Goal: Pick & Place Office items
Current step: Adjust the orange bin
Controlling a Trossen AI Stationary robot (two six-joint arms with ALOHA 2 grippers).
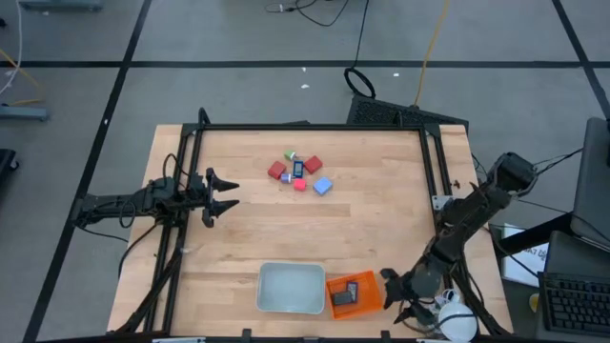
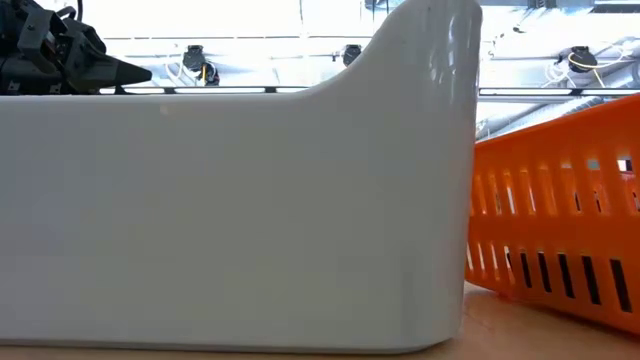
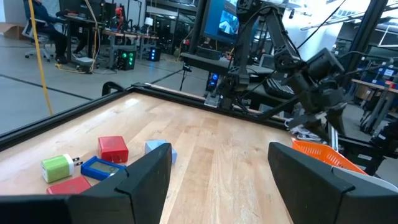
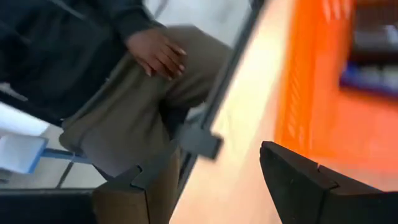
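Wooden bench: nearest, the tray point(image 1: 291, 288) and basket point(image 1: 355, 292), the right end effector point(image 1: 396, 293) open, empty, just beside the basket. Farther, the left end effector point(image 1: 221, 194) waits open. Beyond, the blocks point(image 1: 299, 173) cluster mid-bench, probably light, rigid; pinch their flat sides.

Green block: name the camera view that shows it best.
The left wrist view: the green block lies close and large beside the red block. The high view shows it only as a small speck. The low and right wrist views miss it.
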